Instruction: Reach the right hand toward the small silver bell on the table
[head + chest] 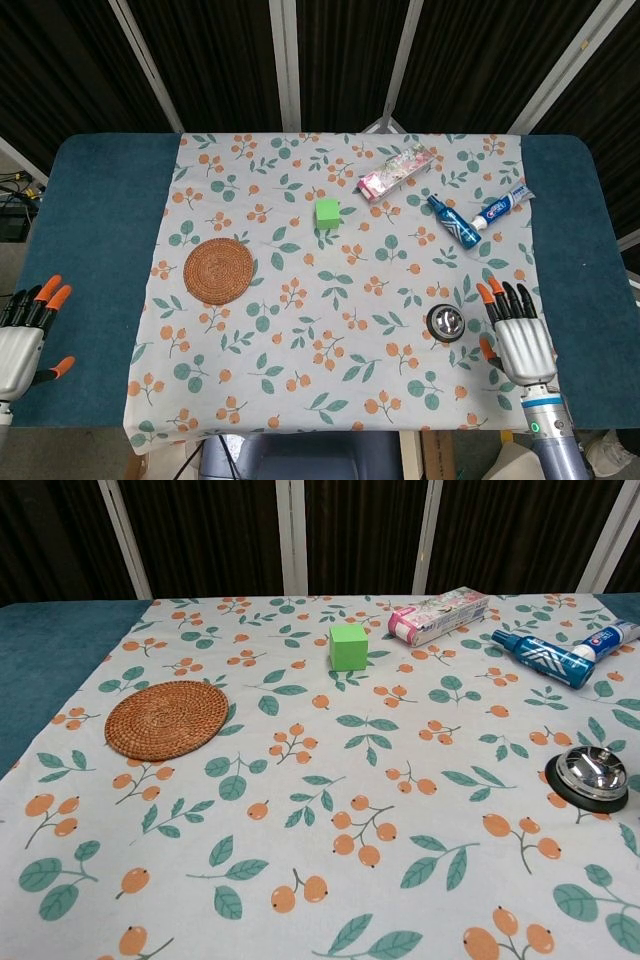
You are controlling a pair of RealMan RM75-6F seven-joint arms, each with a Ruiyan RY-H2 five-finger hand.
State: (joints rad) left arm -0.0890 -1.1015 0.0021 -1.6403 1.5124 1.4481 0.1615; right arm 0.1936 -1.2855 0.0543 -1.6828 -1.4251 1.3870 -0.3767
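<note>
The small silver bell on its black base stands on the floral cloth near the front right; the chest view shows the bell at its right edge. My right hand hovers just right of the bell, palm down, fingers spread and pointing away from me, apart from the bell and holding nothing. It is out of the chest view. My left hand hovers at the table's front left corner above the blue surface, fingers apart and empty.
A round woven coaster lies left of centre. A green cube sits mid-table. At the back right are a pink box, a blue bottle and a toothpaste tube. The cloth's front edge runs near me.
</note>
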